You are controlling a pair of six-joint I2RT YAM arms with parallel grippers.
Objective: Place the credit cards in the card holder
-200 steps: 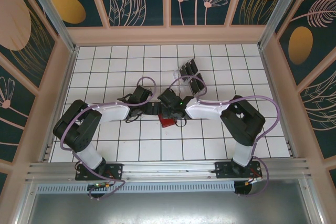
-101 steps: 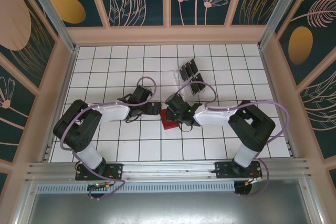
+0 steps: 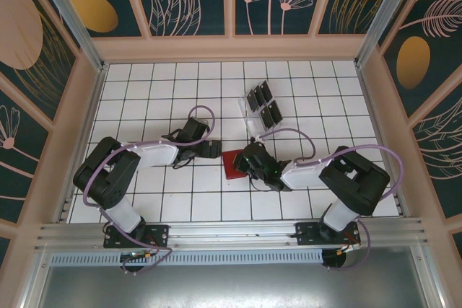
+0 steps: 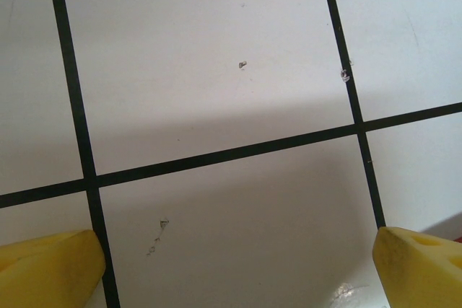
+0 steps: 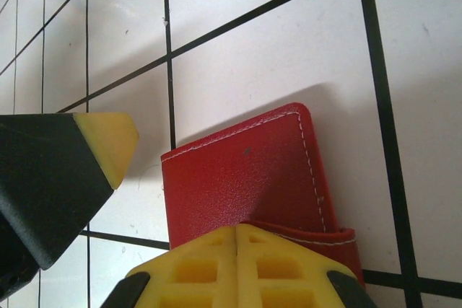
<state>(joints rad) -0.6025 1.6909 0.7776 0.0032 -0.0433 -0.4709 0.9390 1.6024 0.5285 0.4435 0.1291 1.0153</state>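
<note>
The card holder point(image 3: 231, 170) is a red wallet lying closed on the white tiles at the table's middle. In the right wrist view the card holder point(image 5: 242, 178) fills the centre, one stitched edge slightly raised beside my fingertips. My right gripper point(image 3: 243, 161) point(image 5: 237, 239) is shut, its yellow tips pressed together with nothing between them, low over the wallet's right part. My left gripper point(image 3: 214, 151) point(image 4: 238, 265) stands wide open over bare tile just left of the wallet; one of its fingers point(image 5: 105, 142) shows in the right wrist view. Several black credit cards point(image 3: 263, 104) stand farther back.
The cards stand in a clear plastic slotted rack point(image 3: 254, 122) behind the wallet, right of centre. Purple cables loop over both arms. Pale frame walls bound the tiled table on the left, the right and the far side.
My right arm has drawn back toward the near right, and its shut gripper has turned, staying over the wallet. The left arm has not moved.
</note>
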